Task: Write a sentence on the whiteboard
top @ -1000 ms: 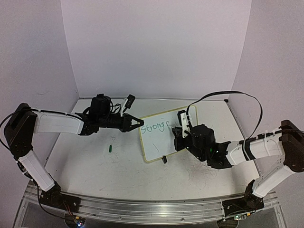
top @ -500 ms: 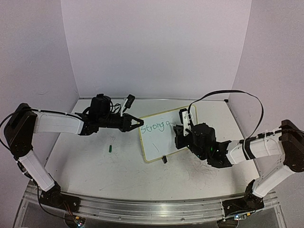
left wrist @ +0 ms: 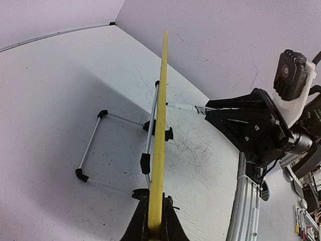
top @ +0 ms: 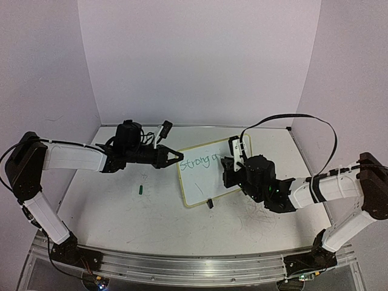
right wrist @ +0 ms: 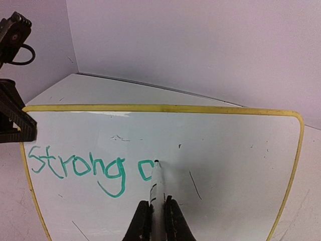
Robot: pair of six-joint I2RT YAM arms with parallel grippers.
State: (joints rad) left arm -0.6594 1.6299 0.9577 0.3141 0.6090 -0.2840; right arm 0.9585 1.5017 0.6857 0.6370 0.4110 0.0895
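Note:
The whiteboard (top: 213, 173) with its pale-yellow frame stands tilted in the middle of the table. My left gripper (top: 179, 156) is shut on its left edge; the left wrist view shows the yellow frame (left wrist: 159, 145) edge-on between the jaws. My right gripper (top: 228, 168) is shut on a white marker (right wrist: 156, 193), its tip touching the board (right wrist: 225, 165). The sentence (right wrist: 80, 168) reads "strong" in green, followed by a partly drawn round letter (right wrist: 145, 169) beside the marker tip. The writing also shows in the top view (top: 197, 162).
A green marker cap (top: 140, 189) lies on the table left of the board. The board's wire stand with black feet (left wrist: 100, 148) rests behind it. Purple walls enclose the table on three sides. The metal rail (top: 182, 267) runs along the near edge.
The right gripper's marker has drawn more of the round letter after "strong", moving slightly up and right. The left arm and the board have not moved.

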